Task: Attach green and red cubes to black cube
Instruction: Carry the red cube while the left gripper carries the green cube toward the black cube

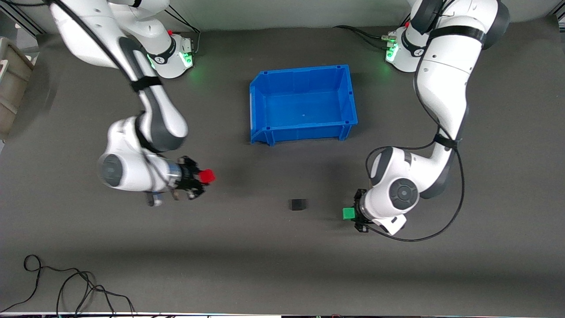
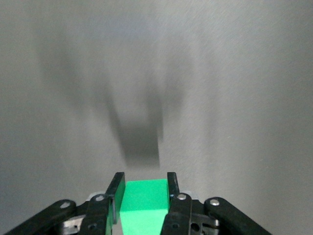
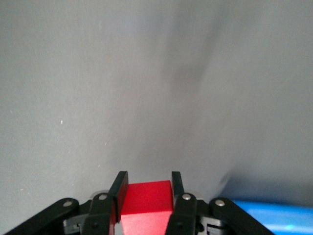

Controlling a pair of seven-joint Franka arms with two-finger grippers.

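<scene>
Front view shows the right pincer [image 1: 204,177] clamped on the red cube [image 1: 207,176], held up over the tabletop [image 1: 265,247] toward the right arm's end. At the left arm's end, the left pincer [image 1: 353,215] grips the green cube [image 1: 348,213] above the mat. Between them the black cube [image 1: 298,204] sits alone on the tabletop, nearer to the front camera than the blue bin [image 1: 260,110]. Both wrist views show each cube pinched between two fingers [image 2: 116,193].

A bright red cube [image 1: 207,176], a green cube [image 1: 348,213], a black cube [image 1: 298,204], a blue bin [image 1: 258,108], a grey mat [image 1: 265,256].
</scene>
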